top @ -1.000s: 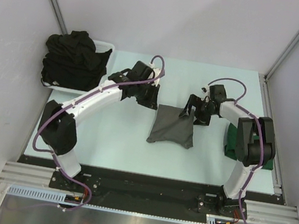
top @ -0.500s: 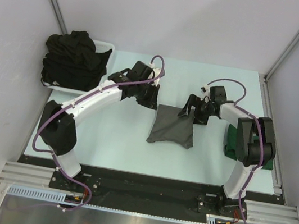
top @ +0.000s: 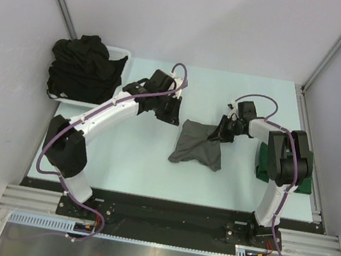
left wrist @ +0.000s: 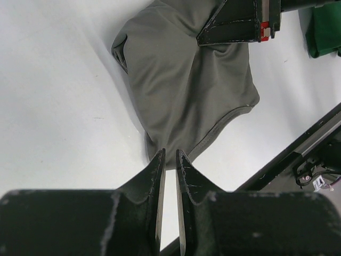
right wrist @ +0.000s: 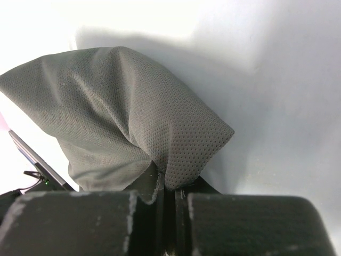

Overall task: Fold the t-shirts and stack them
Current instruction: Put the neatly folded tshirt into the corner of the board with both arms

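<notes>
The right gripper [top: 222, 131] pinches an edge of the one charcoal grey fabric t-shirt [top: 198, 144]. The left gripper [top: 172, 112] is nearly pressed together and empty. There is one dark green t-shirt [top: 304, 186], and the heaped black t-shirts [top: 83, 65] cannot be counted.

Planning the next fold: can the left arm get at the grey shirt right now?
Probably yes. The left gripper hovers just beside the grey t-shirt's far left corner, and nothing lies between them. The right gripper pinches only the right side, leaving the left side free.
</notes>
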You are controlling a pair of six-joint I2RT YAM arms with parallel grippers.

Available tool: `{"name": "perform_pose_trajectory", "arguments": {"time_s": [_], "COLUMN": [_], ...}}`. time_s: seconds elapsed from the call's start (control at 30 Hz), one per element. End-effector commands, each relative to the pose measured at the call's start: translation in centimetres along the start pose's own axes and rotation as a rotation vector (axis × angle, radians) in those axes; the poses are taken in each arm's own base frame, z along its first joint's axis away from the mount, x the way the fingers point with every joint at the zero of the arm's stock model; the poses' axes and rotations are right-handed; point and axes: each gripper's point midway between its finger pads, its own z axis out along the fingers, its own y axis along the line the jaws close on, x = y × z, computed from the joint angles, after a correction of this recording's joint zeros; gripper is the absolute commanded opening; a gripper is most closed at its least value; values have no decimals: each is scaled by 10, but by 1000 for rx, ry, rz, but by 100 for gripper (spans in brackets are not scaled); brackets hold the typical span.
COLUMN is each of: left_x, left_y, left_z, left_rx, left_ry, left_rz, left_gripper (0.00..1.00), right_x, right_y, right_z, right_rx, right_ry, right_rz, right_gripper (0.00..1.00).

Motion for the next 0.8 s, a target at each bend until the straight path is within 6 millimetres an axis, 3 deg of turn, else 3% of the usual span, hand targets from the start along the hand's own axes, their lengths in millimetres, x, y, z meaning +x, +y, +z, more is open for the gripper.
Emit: {"name": "perform_pose_trajectory", "arguments": {"time_s": [0.0, 0.13, 0.4, 0.47, 0.53, 0.77], "left_x": [-14, -15, 19, 25, 26, 32], "left_y": [-6, -4, 18, 18, 19, 16], "left_z": [-17, -10, 38, 45, 52, 74], "left_rx": [8, 3, -34, -18, -10, 55], "left_ry": [-58, -58, 62, 72, 65, 68], "left_rz": [17, 7, -58, -74, -80, -92], "left_gripper": [17, 17, 16, 17, 17, 18], "right_x": [13, 10, 9, 7, 4, -2], "right_y": [-5, -2, 2, 3, 6, 8], "right_z": [9, 9, 9, 9, 8, 11], "right_rx": [3, -3, -10, -11, -12, -10], "right_ry": [55, 58, 75, 74, 68, 74], "right_rz": [13, 2, 5, 7, -2, -2], "right_gripper": [0, 0, 0, 19, 25, 26]}}
